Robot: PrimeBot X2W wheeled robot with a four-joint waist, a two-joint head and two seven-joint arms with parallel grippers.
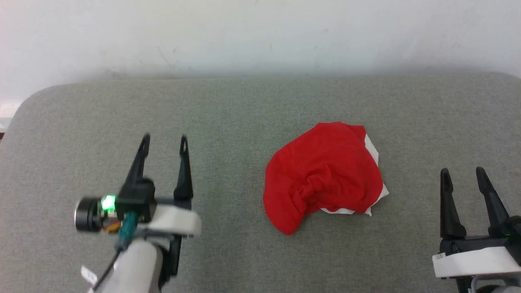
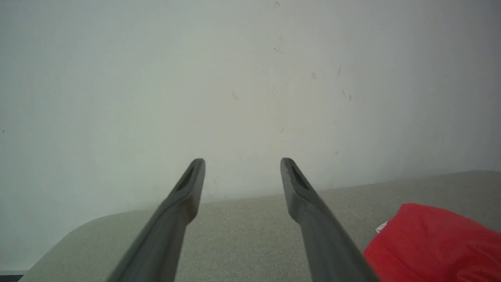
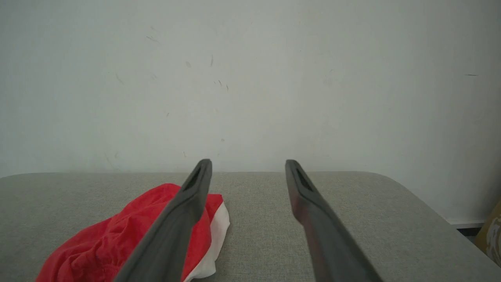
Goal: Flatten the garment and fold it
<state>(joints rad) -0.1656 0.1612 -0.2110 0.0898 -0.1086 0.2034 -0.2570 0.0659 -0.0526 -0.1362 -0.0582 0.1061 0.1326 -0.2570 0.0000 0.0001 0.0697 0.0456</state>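
Note:
The garment (image 1: 323,175) is a crumpled red heap of shorts with white edges showing along its right and lower side, lying right of the middle of the grey padded surface (image 1: 244,106). My left gripper (image 1: 165,140) is open and empty, well to the left of the heap. My right gripper (image 1: 464,171) is open and empty too, just right of the heap. In the left wrist view the garment (image 2: 434,243) lies at the lower right, beyond the open left gripper (image 2: 242,161). In the right wrist view the garment (image 3: 117,239) sits at the lower left, partly behind a finger of the right gripper (image 3: 248,162).
A pale wall (image 1: 260,32) rises right behind the grey surface's far edge. The surface has rounded corners at the far left (image 1: 36,97) and far right (image 3: 395,184). A yellowish object (image 3: 493,231) stands on the floor past the right end.

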